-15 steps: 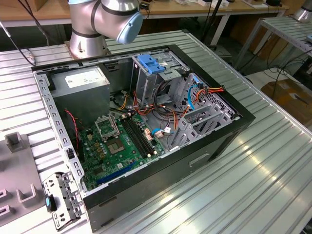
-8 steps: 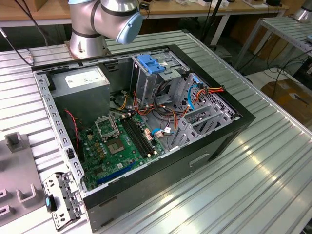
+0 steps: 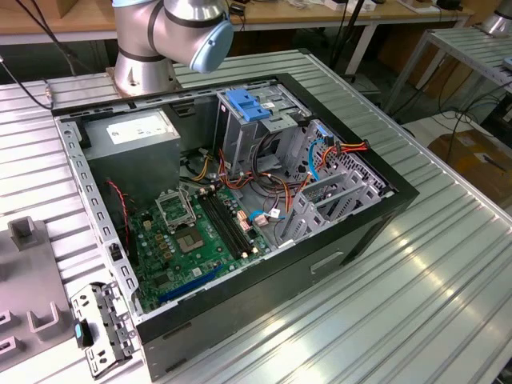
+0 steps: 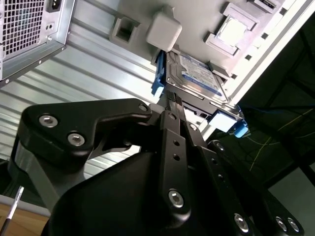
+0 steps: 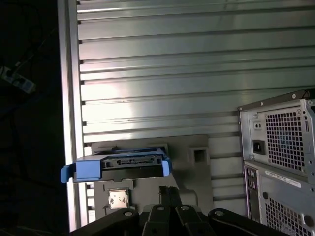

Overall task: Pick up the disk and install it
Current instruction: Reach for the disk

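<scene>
Standing upright on a grey tray [image 5: 189,182] near the ribbed table [image 5: 172,73] edge, the disk [image 4: 197,78], dark grey drive, pale label, bright blue rail framing its sides, gripper [image 4: 171,97] fingers narrow, nearly together, tips at its near corner, hold not discernible

- Exterior view: bright, even light. A soft sheen lies on the ribbed table [image 3: 416,264], and mild shadow fills the case [image 3: 264,280].
- First wrist view: a white glare patch sits on the table well beyond the jaws. Past the table edge all is dark, and the disk [image 5: 115,164] face is shaded.
- Second wrist view: the gripper [image 4: 170,96] is near-black with dull highlights, and the disk top ahead of the jaws catches light.
</scene>
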`<state>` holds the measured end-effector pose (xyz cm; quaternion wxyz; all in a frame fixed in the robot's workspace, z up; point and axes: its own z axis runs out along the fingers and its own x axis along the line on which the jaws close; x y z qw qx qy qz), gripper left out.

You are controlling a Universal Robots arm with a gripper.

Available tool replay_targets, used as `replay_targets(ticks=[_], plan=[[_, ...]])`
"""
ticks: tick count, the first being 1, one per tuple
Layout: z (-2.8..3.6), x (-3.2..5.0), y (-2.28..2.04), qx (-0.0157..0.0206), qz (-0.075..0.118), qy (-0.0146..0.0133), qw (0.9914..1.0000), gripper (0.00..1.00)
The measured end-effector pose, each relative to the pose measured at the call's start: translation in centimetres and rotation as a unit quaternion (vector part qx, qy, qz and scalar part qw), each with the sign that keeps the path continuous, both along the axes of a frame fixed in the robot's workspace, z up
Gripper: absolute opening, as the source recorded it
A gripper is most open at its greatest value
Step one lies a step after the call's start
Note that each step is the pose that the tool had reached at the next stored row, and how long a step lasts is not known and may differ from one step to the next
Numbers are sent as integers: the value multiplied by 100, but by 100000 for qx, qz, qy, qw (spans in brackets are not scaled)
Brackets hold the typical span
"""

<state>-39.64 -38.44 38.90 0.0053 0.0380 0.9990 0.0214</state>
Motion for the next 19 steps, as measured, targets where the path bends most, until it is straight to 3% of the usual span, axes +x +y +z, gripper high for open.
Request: replay_targets(ticks=[12, 19], plan=[[-5, -328, 37, 3, 2, 44, 100000, 11], [-6, -344, 39, 2, 1, 67, 100000, 11]])
